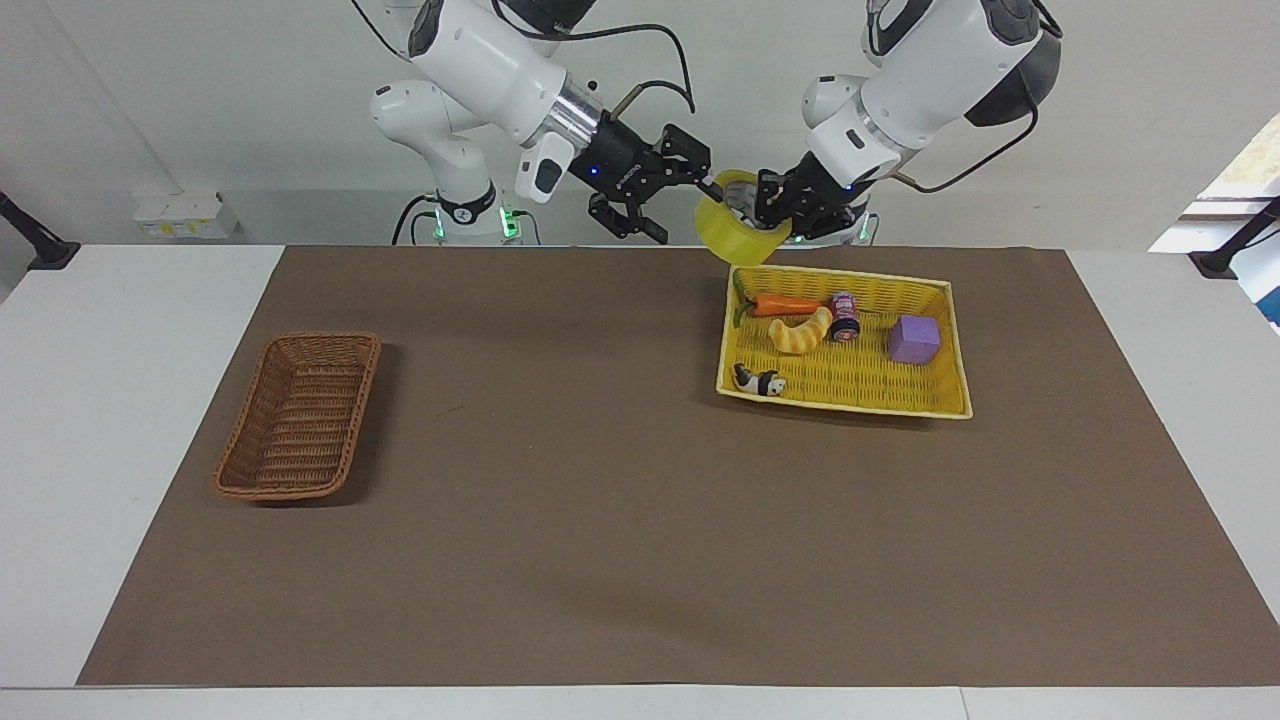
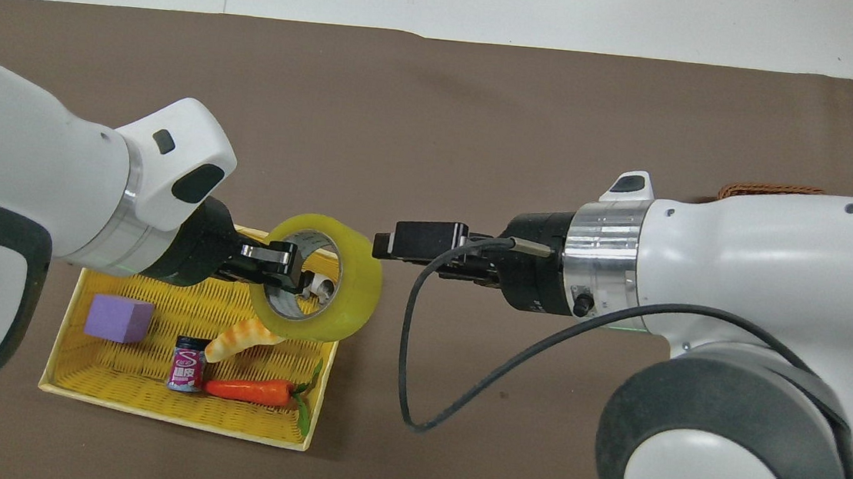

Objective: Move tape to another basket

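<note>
The left tool point(image 1: 762, 207) grips the tape point(image 1: 737, 232) above the yellow basket point(image 1: 946, 350); the right tool point(image 1: 683, 196), spread open, reaches the tape.

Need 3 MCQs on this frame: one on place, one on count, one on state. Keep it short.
1. The tape is:
A. in the brown basket
B. held up in the air at the yellow basket's robot-side edge
C. on the mat

2. How many items lie in the yellow basket?
A. three
B. five
C. seven

3. The brown basket is:
A. empty
B. holding a carrot
C. overturned

Answers:
1 B, the left hand grips it in the air, the right hand right beside it.
2 B: carrot, croissant, can, purple block, small figure.
3 A, only bare weave shows.
</note>
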Action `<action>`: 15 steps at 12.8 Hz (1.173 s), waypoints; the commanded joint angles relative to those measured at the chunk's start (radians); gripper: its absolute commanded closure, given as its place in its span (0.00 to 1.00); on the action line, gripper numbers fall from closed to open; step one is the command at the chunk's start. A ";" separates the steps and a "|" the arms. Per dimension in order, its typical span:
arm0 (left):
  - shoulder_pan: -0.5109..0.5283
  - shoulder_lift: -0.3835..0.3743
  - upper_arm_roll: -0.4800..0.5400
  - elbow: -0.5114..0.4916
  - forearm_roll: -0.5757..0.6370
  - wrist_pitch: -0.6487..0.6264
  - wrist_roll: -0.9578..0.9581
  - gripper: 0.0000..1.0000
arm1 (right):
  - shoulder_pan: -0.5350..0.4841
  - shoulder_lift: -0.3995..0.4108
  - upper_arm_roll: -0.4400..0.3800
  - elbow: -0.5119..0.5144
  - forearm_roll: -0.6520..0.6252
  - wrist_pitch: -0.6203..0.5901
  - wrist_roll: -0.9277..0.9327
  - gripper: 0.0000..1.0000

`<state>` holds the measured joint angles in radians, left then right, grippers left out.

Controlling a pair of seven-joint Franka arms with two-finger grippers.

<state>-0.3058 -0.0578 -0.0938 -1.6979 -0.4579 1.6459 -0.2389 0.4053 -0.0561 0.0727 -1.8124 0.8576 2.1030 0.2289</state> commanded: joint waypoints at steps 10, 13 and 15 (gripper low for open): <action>-0.047 -0.025 0.005 -0.031 -0.071 0.176 -0.157 1.00 | -0.002 -0.037 0.001 -0.059 -0.081 0.009 0.061 1.00; -0.047 -0.028 0.005 -0.025 -0.071 0.175 -0.175 0.00 | -0.003 -0.031 0.001 -0.054 -0.115 0.009 0.138 1.00; -0.049 -0.039 0.005 -0.014 -0.061 0.181 -0.310 0.00 | -0.002 -0.031 0.001 -0.054 -0.121 0.009 0.139 1.00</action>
<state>-0.3488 -0.0713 -0.0960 -1.7101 -0.5170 1.8137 -0.4576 0.4119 -0.0739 0.0676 -1.8591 0.7532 2.1085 0.3455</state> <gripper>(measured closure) 0.454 0.767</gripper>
